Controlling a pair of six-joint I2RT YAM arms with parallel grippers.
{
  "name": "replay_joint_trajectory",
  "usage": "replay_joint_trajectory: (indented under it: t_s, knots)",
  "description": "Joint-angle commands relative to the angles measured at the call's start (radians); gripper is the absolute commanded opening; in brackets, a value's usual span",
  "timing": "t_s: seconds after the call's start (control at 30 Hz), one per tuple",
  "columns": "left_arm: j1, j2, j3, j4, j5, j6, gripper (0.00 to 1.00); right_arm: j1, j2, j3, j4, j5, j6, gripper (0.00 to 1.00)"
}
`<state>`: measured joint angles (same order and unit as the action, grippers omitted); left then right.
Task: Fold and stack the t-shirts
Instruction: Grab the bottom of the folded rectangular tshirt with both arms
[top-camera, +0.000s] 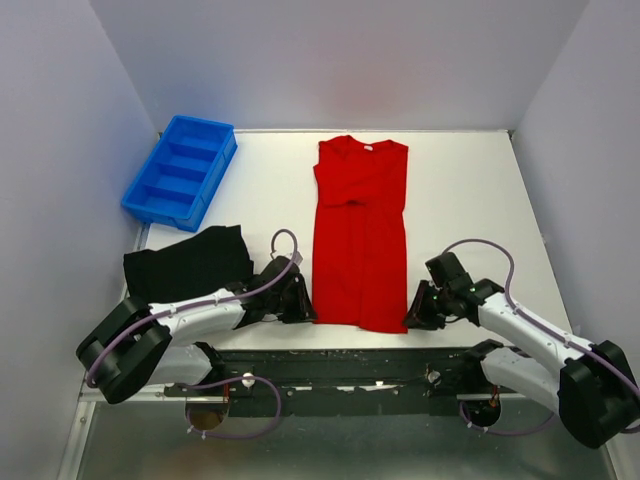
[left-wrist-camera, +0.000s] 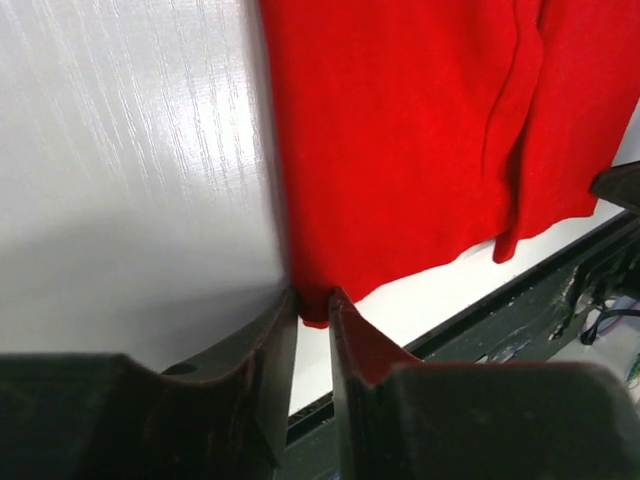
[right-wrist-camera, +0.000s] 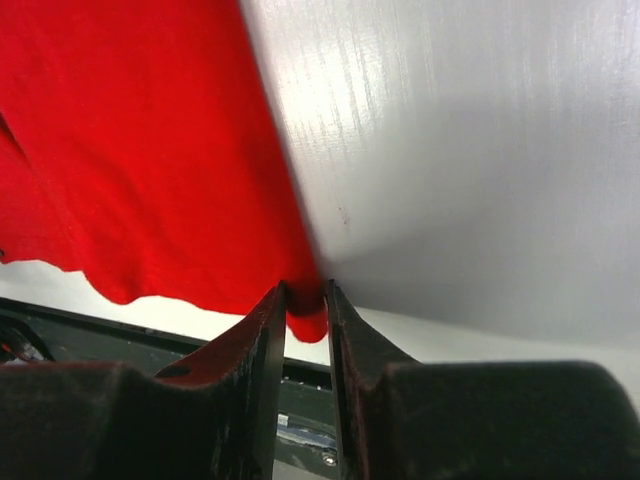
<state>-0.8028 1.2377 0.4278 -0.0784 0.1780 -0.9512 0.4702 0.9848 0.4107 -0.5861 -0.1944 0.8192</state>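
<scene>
The red t-shirt lies on the worktop between the jaws. My right jaws clamp one hem corner; my left jaws narrowly straddle the other, and I cannot tell if they grip.

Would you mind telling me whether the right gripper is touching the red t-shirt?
Touching: in the right wrist view, the right gripper pinches a corner of the red t-shirt between its fingertips.

One red shirt laid flat, one black shirt folded.
The red one lies lengthwise mid-table, collar far, sleeves folded inward, hem at the near edge; the black one sits apart on its left.
</scene>
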Motion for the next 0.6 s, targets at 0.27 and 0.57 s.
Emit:
replay_joint_trajectory:
  t_s: [0.27, 0.57]
  knots:
    - [-0.01, -0.069, 0.035, -0.135, 0.005, 0.028, 0.0, 0.007, -0.073, 0.028, -0.084, -0.031, -0.032, 0.01]
    - [-0.009, -0.173, 0.097, -0.225, 0.011, 0.026, 0.0, 0.007, -0.158, 0.171, -0.211, 0.018, -0.054, 0.01]
